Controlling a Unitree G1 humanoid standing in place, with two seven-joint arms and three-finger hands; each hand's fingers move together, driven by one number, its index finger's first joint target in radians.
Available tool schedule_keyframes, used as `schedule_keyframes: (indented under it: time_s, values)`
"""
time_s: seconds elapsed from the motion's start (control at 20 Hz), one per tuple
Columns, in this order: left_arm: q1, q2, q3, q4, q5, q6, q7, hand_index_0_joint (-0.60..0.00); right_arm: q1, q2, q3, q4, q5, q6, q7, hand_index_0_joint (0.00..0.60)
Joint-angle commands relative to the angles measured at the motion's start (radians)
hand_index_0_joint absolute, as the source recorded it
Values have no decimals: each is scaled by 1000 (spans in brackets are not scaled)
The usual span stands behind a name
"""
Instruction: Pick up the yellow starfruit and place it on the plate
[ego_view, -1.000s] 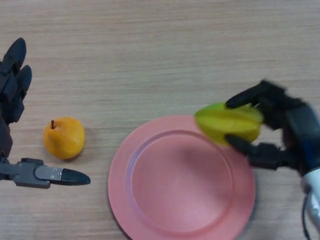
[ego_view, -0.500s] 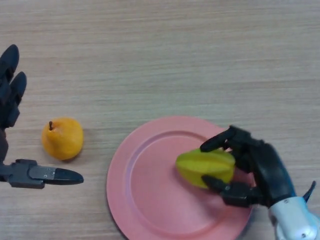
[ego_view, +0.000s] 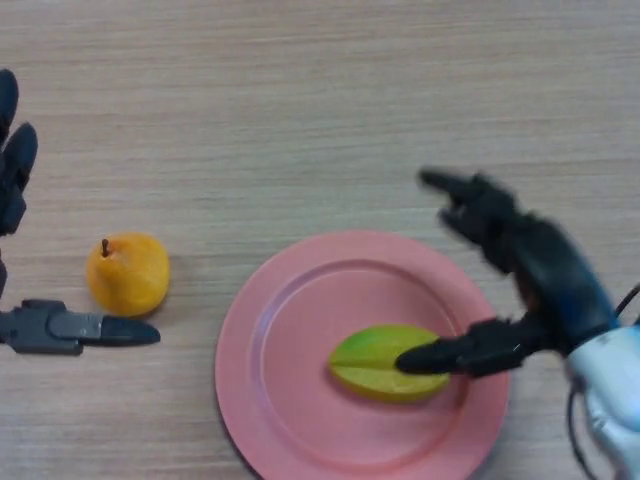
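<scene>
From the head view I see the yellow starfruit (ego_view: 385, 362) lying on its side on the pink plate (ego_view: 290, 330), a little right of the plate's middle, resting on the flat of the dish. My right hand (ego_view: 535, 270) is over the plate's right edge and spread wide: its fingers (ego_view: 470, 200) reach up and away past the far rim, well clear of the fruit, while the thumb (ego_view: 455, 355) stretches straight in from the right and its tip overlaps the starfruit's right end. I cannot tell whether that tip touches the fruit or only hovers above it. Nothing curls round the fruit. My left hand (ego_view: 60, 328) sits at the left edge of the wooden surface (ego_view: 320, 110), fingers straight and holding nothing, just beside an orange-yellow pear (ego_view: 127, 273).
</scene>
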Motion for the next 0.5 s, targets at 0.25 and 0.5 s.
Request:
schedule_keyframes:
  time_s: [0.25,0.5]
  values:
    - [-63,42,-28,-27,-7,-171,60,0,-57,-67,-174,-202,54,-67,45,0]
    - [-57,28,-62,-18,-13,-176,52,0,31,-61,-218,-233,103,-184,-32,0]
